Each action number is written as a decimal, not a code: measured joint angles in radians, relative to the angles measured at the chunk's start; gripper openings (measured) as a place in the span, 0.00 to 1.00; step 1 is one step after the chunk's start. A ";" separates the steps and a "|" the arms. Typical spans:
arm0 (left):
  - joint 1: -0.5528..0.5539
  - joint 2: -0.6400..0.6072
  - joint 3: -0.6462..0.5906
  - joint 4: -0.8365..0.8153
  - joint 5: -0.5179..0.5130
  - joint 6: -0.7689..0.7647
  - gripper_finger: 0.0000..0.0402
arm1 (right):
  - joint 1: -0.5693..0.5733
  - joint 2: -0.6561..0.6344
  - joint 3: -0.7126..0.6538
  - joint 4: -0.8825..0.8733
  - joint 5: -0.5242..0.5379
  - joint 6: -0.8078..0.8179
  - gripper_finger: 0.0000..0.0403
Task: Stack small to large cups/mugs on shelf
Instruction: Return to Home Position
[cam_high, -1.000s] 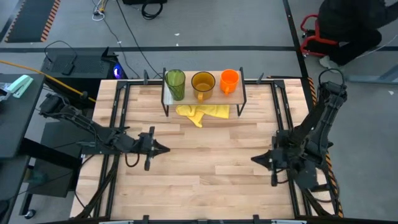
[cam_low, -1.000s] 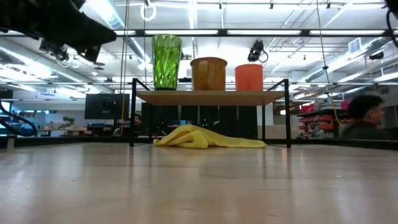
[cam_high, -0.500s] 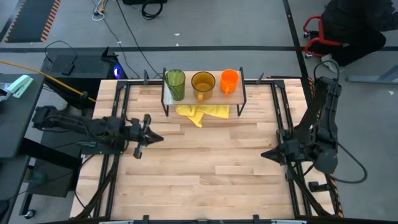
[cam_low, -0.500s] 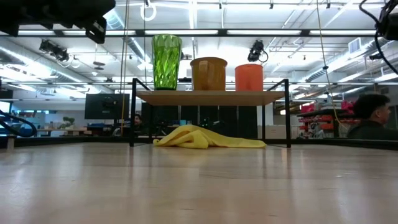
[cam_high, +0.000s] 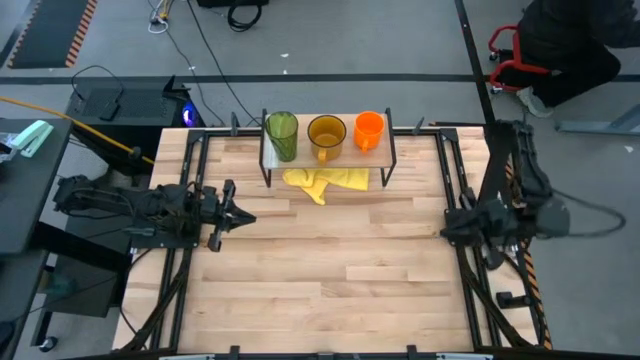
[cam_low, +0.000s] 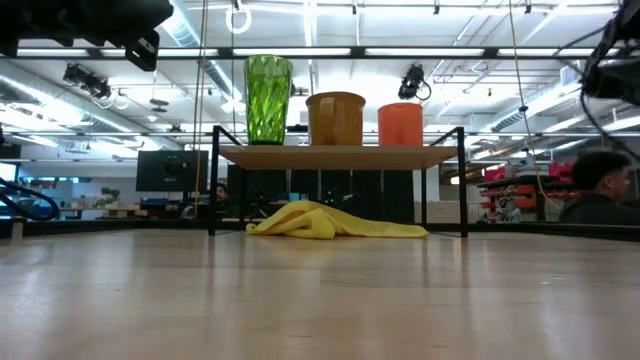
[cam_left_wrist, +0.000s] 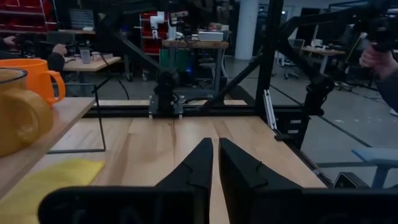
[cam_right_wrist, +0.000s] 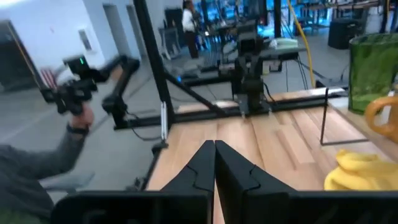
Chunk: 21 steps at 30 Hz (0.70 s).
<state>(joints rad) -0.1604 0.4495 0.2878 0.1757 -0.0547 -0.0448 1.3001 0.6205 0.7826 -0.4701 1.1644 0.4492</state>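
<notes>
Left end effector (cam_high: 243, 215) sat clenched, empty, at the left edge of the surface (cam_high: 340, 265). Right end effector (cam_high: 447, 233) was the same at the right edge. Both were well apart from the shelf (cam_low: 330, 156), which carried the green tumbler (cam_high: 281, 133), amber mug (cam_high: 326, 133) and orange mug (cam_high: 368, 129) in a row.

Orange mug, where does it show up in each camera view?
High view: orange mug at the shelf's right end.
Low view: orange mug, rightmost on the shelf.
Left wrist view: orange mug beyond the amber mug.
Right wrist view: not in it.
Shared landmark: the yellow cloth under the shelf.
</notes>
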 joint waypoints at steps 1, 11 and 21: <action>0.000 0.001 0.000 0.000 0.000 -0.001 0.08 | 0.018 -0.024 0.000 -0.003 0.017 -0.008 0.04; 0.000 0.002 0.000 -0.047 0.000 -0.039 0.06 | 0.120 -0.151 -0.173 0.057 0.151 0.184 0.04; 0.000 0.002 0.000 -0.033 0.000 -0.049 0.09 | 0.089 0.029 -0.334 0.870 -0.412 -0.394 0.04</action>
<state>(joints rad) -0.1608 0.4511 0.2878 0.1422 -0.0547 -0.0936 1.3890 0.6495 0.4484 0.4001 0.7519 0.0555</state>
